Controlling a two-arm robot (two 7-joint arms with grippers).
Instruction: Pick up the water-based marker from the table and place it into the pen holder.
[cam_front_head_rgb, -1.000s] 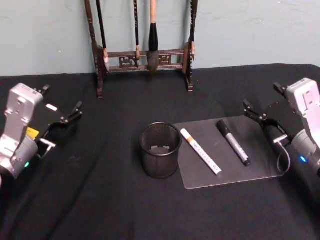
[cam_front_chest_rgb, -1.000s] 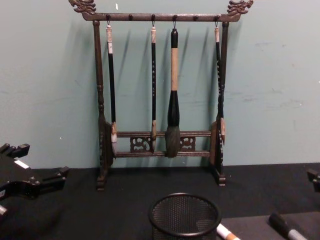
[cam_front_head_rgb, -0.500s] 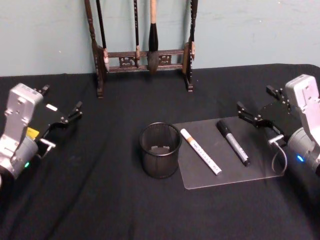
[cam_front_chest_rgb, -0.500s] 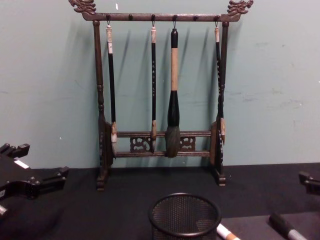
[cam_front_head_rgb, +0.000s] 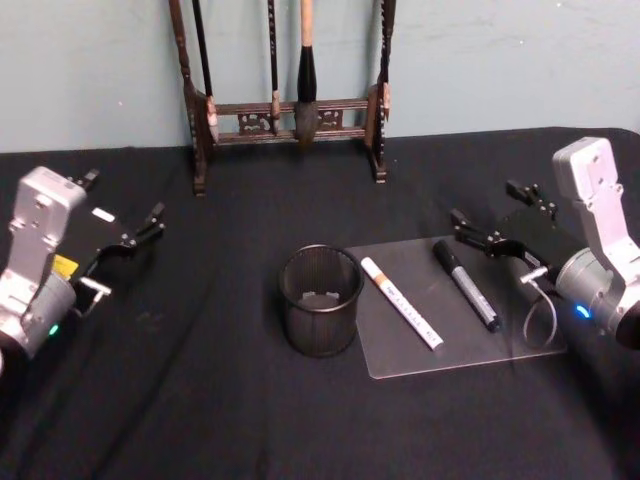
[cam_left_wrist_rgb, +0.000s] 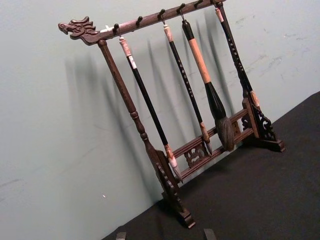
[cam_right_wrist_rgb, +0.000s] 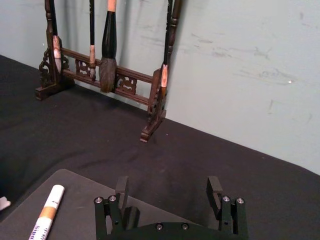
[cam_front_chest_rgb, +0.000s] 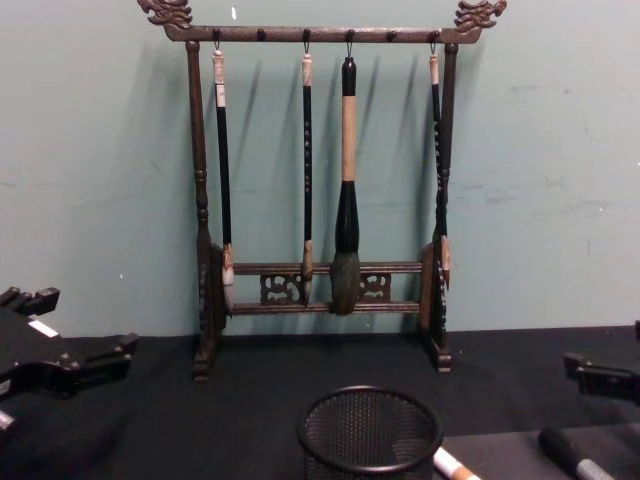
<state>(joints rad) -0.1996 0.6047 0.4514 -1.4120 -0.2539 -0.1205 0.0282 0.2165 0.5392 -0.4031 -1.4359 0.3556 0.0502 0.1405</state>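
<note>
Head view: nothing of the task is done yet. The pen holder (cam_front_head_rgb: 320, 325) stands empty near the middle of the black surface (cam_front_head_rgb: 200, 410). At its 3 o'clock lies a clear mat (cam_front_head_rgb: 505, 345) carrying two pens, a white marker (cam_front_head_rgb: 401, 302) and, beyond it, a black marker (cam_front_head_rgb: 466, 286). Their print is too small to read, so it is not clear which is the water-based one. The right gripper (cam_front_head_rgb: 482, 200) hovers at about 1 o'clock from the black marker's cap, fingers spread and holding nothing. The left gripper (cam_front_head_rgb: 126, 192) sits parked at 10 o'clock from the holder, fingers also apart. Reaching, grasping, carrying and dropping all remain.

Left wrist view: the left gripper (cam_left_wrist_rgb: 165, 234) shows just two fingertips, set wide apart, facing the brush rack (cam_left_wrist_rgb: 200, 150) against the wall.

Right wrist view: the right gripper (cam_right_wrist_rgb: 168, 189) is spread over the mat (cam_right_wrist_rgb: 75, 197), with the white marker (cam_right_wrist_rgb: 46, 212) off to one side. The black marker is hidden under the gripper body.

Chest view: the holder (cam_front_chest_rgb: 370, 440) is cut off at the bottom edge. The white marker (cam_front_chest_rgb: 455, 466) and black marker (cam_front_chest_rgb: 570, 455) show only their ends. One of the right gripper's fingers (cam_front_chest_rgb: 598, 378) enters at 3 o'clock. The left gripper (cam_front_chest_rgb: 78, 322) rests at 8 o'clock.
</note>
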